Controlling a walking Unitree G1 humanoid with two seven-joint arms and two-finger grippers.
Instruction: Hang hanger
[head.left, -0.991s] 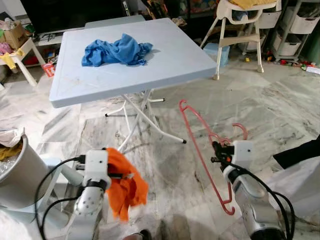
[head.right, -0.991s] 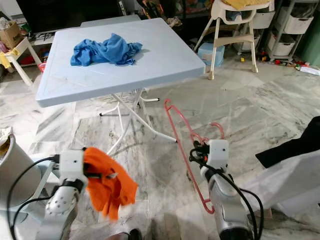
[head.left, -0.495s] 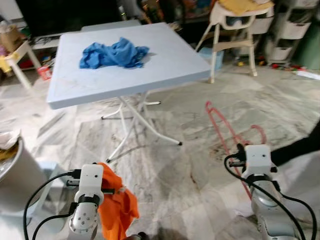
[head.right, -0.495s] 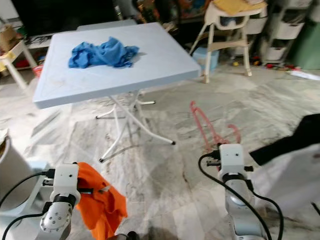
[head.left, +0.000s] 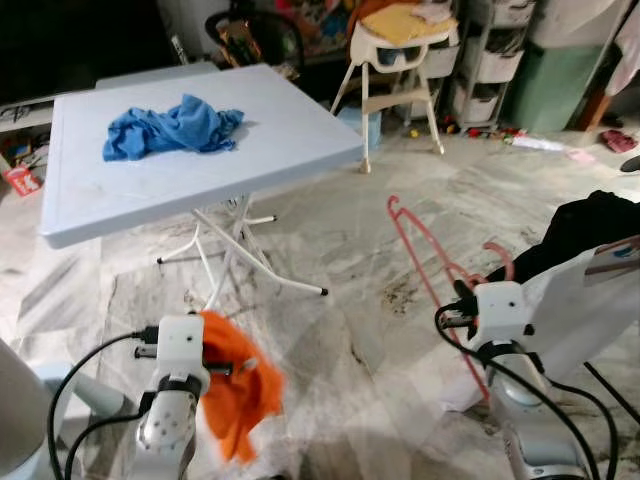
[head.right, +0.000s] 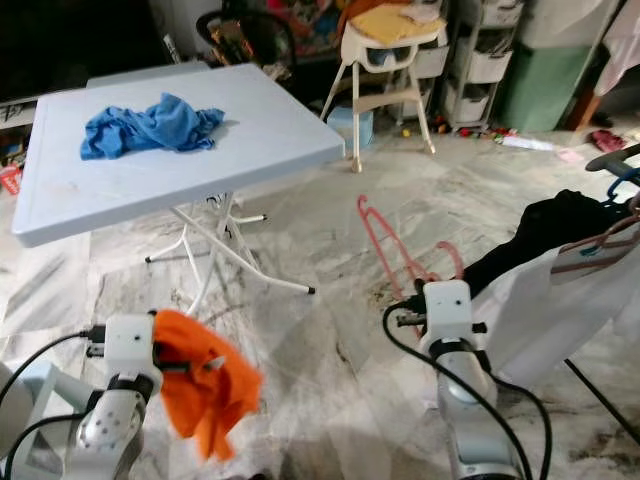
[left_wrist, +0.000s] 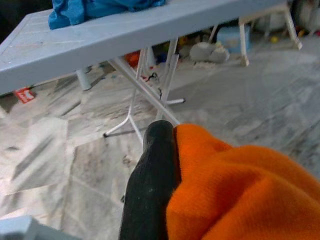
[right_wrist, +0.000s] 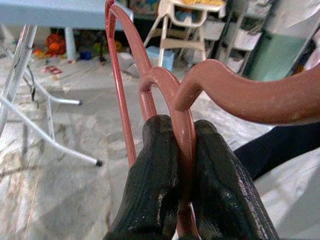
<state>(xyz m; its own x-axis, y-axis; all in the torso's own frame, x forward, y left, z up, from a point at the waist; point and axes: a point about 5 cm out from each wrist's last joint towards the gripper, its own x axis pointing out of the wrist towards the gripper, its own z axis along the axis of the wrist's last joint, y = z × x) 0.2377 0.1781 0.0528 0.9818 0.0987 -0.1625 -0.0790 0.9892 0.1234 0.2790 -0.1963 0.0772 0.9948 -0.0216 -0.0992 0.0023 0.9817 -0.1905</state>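
A pinkish-red plastic hanger (head.left: 418, 243) stands tilted over the marble floor, its hook (head.left: 499, 256) toward the clothes on the right. My right gripper (head.left: 459, 299) is shut on it; in the right wrist view both black fingers (right_wrist: 157, 165) pinch the hanger's rod (right_wrist: 186, 131). My left gripper (head.left: 216, 368) is low on the left, shut on a crumpled orange cloth (head.left: 240, 388). In the left wrist view the cloth (left_wrist: 240, 190) bulges beside one black finger (left_wrist: 152, 175).
A light blue folding table (head.left: 250, 160) with a blue cloth (head.left: 170, 125) stands ahead on the left. A black garment (head.left: 590, 222) and a white garment (head.left: 580, 310) hang at the right edge. A high chair (head.left: 400, 50) and storage drawers (head.left: 490, 55) stand behind.
The camera has swung to the right, so the table slid left and the hanging clothes came into view. Both grippers keep their hold on the hanger and the orange cloth.
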